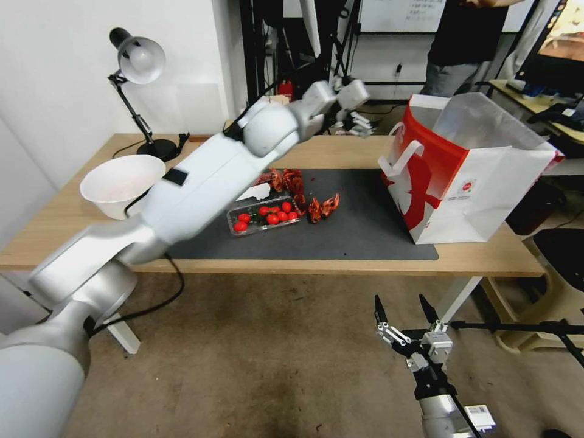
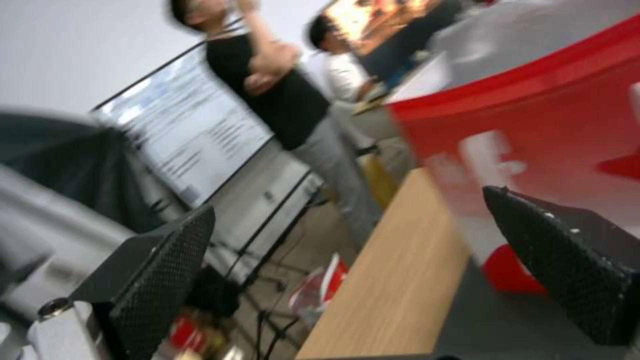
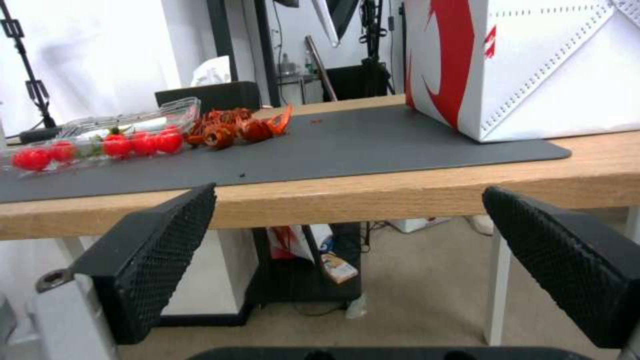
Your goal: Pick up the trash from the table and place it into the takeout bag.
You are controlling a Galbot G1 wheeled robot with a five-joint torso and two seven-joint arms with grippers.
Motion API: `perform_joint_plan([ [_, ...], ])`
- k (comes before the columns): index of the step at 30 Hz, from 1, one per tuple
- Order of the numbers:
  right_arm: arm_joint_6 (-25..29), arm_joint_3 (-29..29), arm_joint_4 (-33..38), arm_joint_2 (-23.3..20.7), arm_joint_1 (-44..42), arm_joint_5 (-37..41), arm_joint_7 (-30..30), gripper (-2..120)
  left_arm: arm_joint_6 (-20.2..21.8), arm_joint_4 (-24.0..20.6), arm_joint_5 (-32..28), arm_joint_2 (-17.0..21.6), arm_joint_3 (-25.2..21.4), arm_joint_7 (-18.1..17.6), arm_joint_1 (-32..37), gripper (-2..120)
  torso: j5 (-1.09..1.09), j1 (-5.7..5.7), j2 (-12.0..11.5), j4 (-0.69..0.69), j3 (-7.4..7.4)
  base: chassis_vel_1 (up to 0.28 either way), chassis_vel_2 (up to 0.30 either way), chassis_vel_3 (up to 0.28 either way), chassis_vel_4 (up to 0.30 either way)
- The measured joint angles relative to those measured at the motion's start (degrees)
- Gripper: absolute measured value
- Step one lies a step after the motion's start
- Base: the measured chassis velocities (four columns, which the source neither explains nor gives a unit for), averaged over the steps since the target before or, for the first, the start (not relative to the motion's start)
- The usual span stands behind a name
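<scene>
Where mat ends, takeout bag (image 1: 471, 182) upright; red-white panels

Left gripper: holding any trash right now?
No. The left gripper is open with nothing between its jaws, raised beside the takeout bag.

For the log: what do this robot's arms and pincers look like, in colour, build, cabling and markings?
Both arms are glossy white and silver-grey with rounded joint housings. The left arm carries a small black rectangular patch, and a black cable runs along it; its left pincer has black textured fingers on pale metal mounts. The right pincer has two slim black pointed fingers with diamond-textured pads on pale metal mounts, and a white label near the wrist.
</scene>
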Motion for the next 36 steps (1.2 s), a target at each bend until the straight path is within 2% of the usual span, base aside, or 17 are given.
perform_joint_plan([
  [1, 0.0, 0.0, 0.0, 0.0, 0.0, 0.0, 0.0, 100, 0.0, 0.0, 0.0, 0.0, 0.0, 0.0, 0.0, 100, 0.00, 0.00, 0.0, 0.00, 0.00, 0.000, 0.000, 0.000, 0.000],
  [3, 0.0, -0.2, 0.1, -0.1, 0.0, 0.0, 0.0, 100, 1.0, -3.3, -1.7, 2.8, -4.3, -3.2, 5.0, 100, -0.01, 0.00, 0.0, 0.00, 0.00, 0.000, 0.000, 0.000, 0.000],
  [5, 0.0, -0.2, 0.2, -0.1, 0.1, 0.0, 0.0, 100, 1.0, -4.4, -2.4, 3.7, -5.4, -4.4, 6.5, 100, 0.01, 0.00, 0.0, 0.01, 0.00, 0.000, 0.000, 0.000, 0.000],
  [6, -0.1, -0.4, 0.3, -0.2, 0.1, 0.0, 0.0, 100, 0.9, -6.7, -4.6, 5.6, -7.5, -7.9, 10.4, 100, -0.02, 0.00, 0.0, 0.01, 0.00, 0.000, 0.000, 0.000, 0.000],
  [7, -0.2, -0.5, 0.4, -0.2, 0.1, 0.0, 0.0, 100, 0.6, -7.9, -5.7, 6.5, -8.6, -9.6, 12.2, 100, -0.03, 0.00, 0.0, 0.00, 0.01, 0.000, 0.000, 0.000, 0.000],
  [8, -0.2, -0.5, 0.4, -0.2, 0.1, 0.0, 0.0, 100, 0.6, -7.9, -5.7, 6.5, -8.6, -9.6, 12.2, 100, -0.03, 0.00, 0.0, 0.00, 0.01, 0.000, 0.000, 0.000, 0.000],
  [10, -0.3, -0.8, 0.7, -0.4, 0.2, 0.0, 0.0, 100, -0.5, -11.1, -8.1, 8.5, -11.6, -13.5, 16.9, 100, 0.01, 0.00, 0.0, 0.00, 0.00, 0.000, 0.000, 0.000, 0.000],
  [12, -0.4, -0.9, 0.8, -0.4, 0.3, 0.0, 0.1, 100, -0.9, -12.1, -8.7, 9.1, -12.7, -14.5, 18.6, 100, 0.00, 0.00, 0.0, -0.01, 0.00, 0.000, 0.000, 0.000, 0.000],
  [13, -0.6, -1.1, 1.0, -0.5, 0.4, 0.0, 0.1, 100, -1.8, -14.6, -9.8, 10.4, -15.8, -16.6, 22.8, 100, -0.01, 0.00, 0.0, 0.01, 0.00, 0.000, 0.000, 0.000, 0.000],
  [15, -0.8, -1.3, 1.3, -0.6, 0.5, -0.1, 0.1, 100, -2.9, -17.1, -10.6, 11.6, -19.2, -17.9, 27.2, 100, 0.00, 0.00, 0.0, 0.00, 0.00, 0.000, 0.000, 0.000, 0.000],
  [16, -1.0, -1.5, 1.7, -0.6, 0.6, -0.2, 0.1, 100, -4.4, -19.7, -11.1, 12.7, -22.4, -19.2, 31.8, 100, -0.01, 0.00, 0.0, 0.01, 0.00, 0.000, 0.000, 0.000, 0.000],
  [21, -1.3, -1.6, 2.3, -0.7, 0.7, -0.3, 0.2, 100, -7.5, -23.1, -11.1, 13.9, -26.4, -20.9, 38.9, 100, -0.02, -0.01, 0.0, 0.01, 0.00, 0.000, 0.000, 0.000, 0.000],
  [24, -1.5, -1.7, 3.0, -0.8, 0.6, -0.4, 0.2, 100, -9.5, -26.7, -10.7, 14.1, -30.7, -21.5, 46.5, 100, 0.02, 0.00, 0.0, -0.02, -0.01, 0.000, 0.000, 0.000, 0.000],
  [25, -1.5, -1.7, 3.0, -0.8, 0.6, -0.4, 0.2, 100, -9.5, -26.7, -10.7, 14.1, -30.7, -21.5, 46.5, 100, 0.02, 0.00, 0.0, -0.02, -0.01, 0.000, 0.000, 0.000, 0.000],
  [28, -1.7, -1.6, 3.9, -1.1, 0.6, -0.4, 0.2, 100, -11.2, -29.2, -9.5, 13.4, -34.6, -21.6, 54.6, 100, 0.01, -0.01, 0.0, -0.02, -0.01, 0.000, 0.000, 0.000, 0.000],
  [33, -2.1, -1.4, 4.7, -1.4, 0.4, -0.3, 0.2, 100, -12.5, -31.3, -8.4, 12.0, -38.8, -21.0, 62.4, 100, 0.00, -0.01, 0.0, 0.00, 0.00, 0.000, 0.000, 0.000, 0.000],
  [36, -2.2, -1.1, 5.0, -1.6, 0.2, -0.1, 0.2, 100, -14.0, -33.6, -5.5, 9.8, -43.6, -20.7, 70.4, 100, 0.02, -0.01, 0.0, 0.00, -0.01, 0.000, 0.000, 0.000, 0.000],
])
